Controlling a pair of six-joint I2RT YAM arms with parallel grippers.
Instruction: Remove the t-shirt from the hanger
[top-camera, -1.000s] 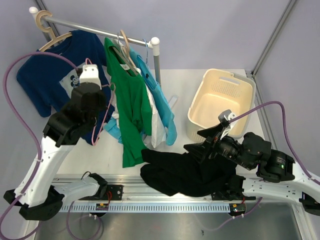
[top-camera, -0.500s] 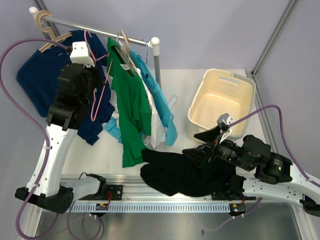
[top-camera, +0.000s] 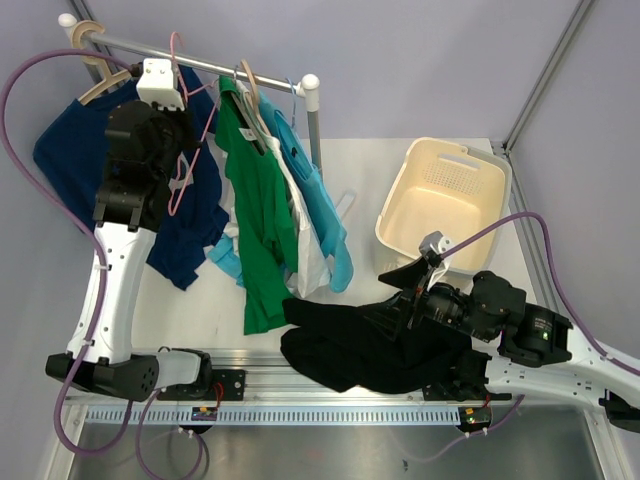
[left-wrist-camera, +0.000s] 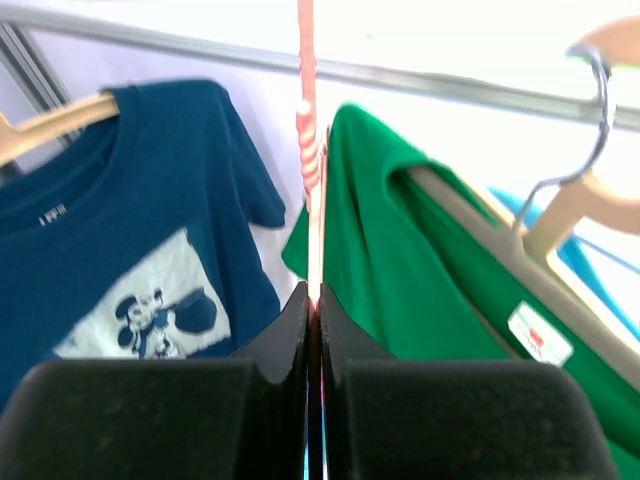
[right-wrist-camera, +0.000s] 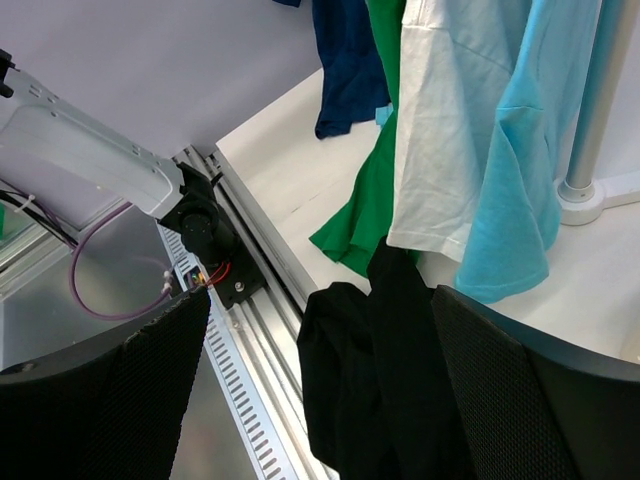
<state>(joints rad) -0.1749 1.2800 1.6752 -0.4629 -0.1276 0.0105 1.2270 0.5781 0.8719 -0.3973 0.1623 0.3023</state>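
left claw (left-wrist-camera: 313, 300) pressed together on the wire of the pink hanger (top-camera: 186, 150); hanger bare, hook up at the rail (top-camera: 215, 57), cannot tell if seated; its long axis near vertical, edge-on from the wrist; black t-shirt (top-camera: 355, 350) heaped at the table (top-camera: 360, 170) near edge, long axis along that edge; right claw (right-wrist-camera: 320, 330) spread above it, gripping nothing; judgement: shirt looks off; seat hook squarely over rail, release only once it bears.

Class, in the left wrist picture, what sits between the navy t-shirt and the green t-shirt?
A pink hanger, pinched in the left gripper, stands between the navy t-shirt and the green t-shirt; the left wrist view shows it.
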